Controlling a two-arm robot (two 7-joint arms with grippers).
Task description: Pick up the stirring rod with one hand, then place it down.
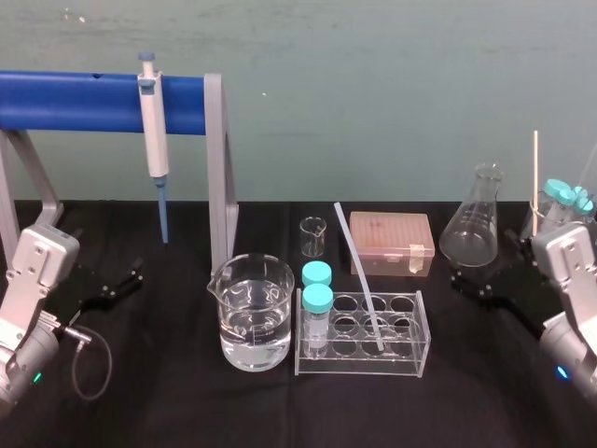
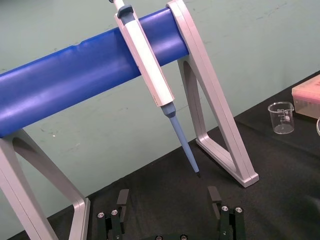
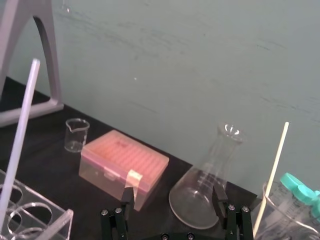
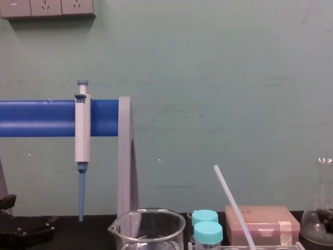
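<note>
stirring rod: in no gripper's hold, foot down in a hole of the clear test tube rack, leaning up and back toward the rack's left rear

left gripper: fingers spread wide with nothing between them, low over the black table, well to the left of the rack

right gripper: fingers likewise wide apart and empty, to the right of the rack, just in front of the conical flask

in the rack's left holes, two teal-capped vials, apart from the rod

just left of the rack, a beaker of water

behind the rack, a small empty beaker and a pink tip box

far behind and left of the rack, a white-and-blue pipette hanging on a blue bar
</note>
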